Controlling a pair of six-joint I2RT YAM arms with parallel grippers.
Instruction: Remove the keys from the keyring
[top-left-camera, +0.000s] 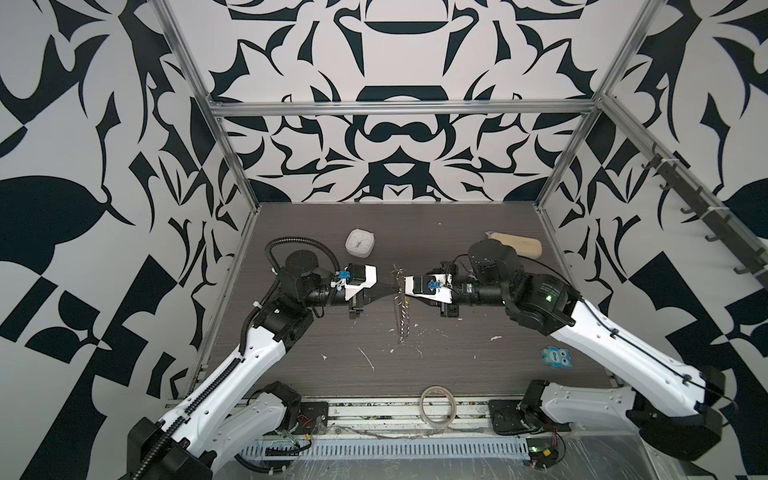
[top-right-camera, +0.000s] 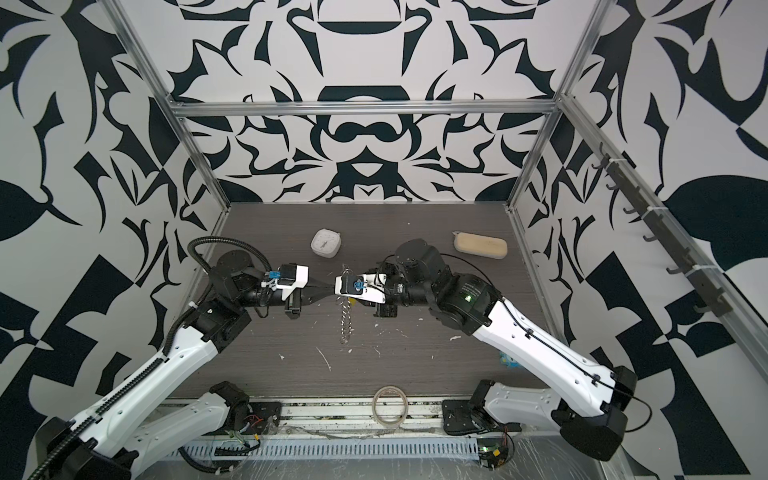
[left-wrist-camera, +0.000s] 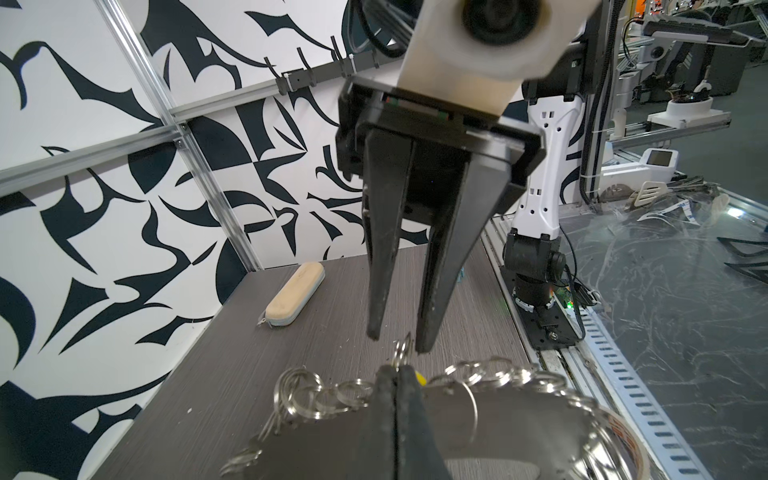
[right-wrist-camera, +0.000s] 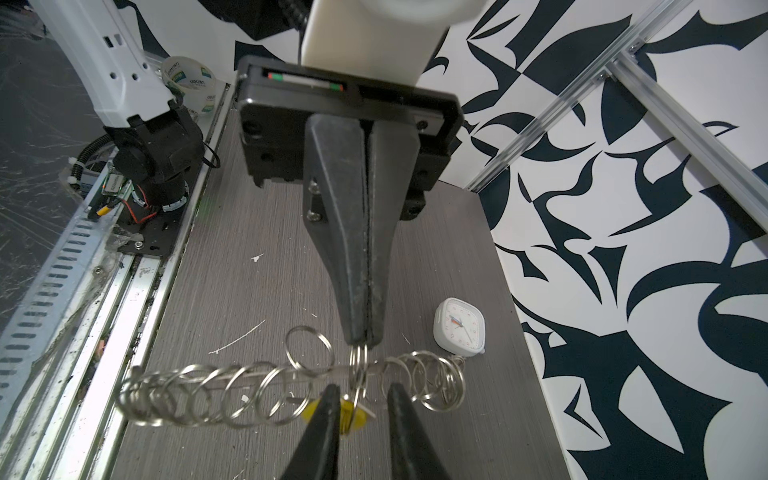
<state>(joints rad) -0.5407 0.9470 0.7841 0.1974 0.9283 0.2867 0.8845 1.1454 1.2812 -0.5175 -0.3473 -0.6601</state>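
The left hand (right-wrist-camera: 365, 341) is closed tight on one ring of the keyring (right-wrist-camera: 266, 392). The chain of rings droops to both sides of that pinch, above the middle of the surface (top-left-camera: 457, 365). Facing it tip to tip, the right hand (left-wrist-camera: 399, 340) stands narrowly parted, gripping nothing that I can make out. The yellow key (right-wrist-camera: 352, 412) hangs below the pinched ring, between the right hand's fingers (right-wrist-camera: 328, 415) and just beside one of them.
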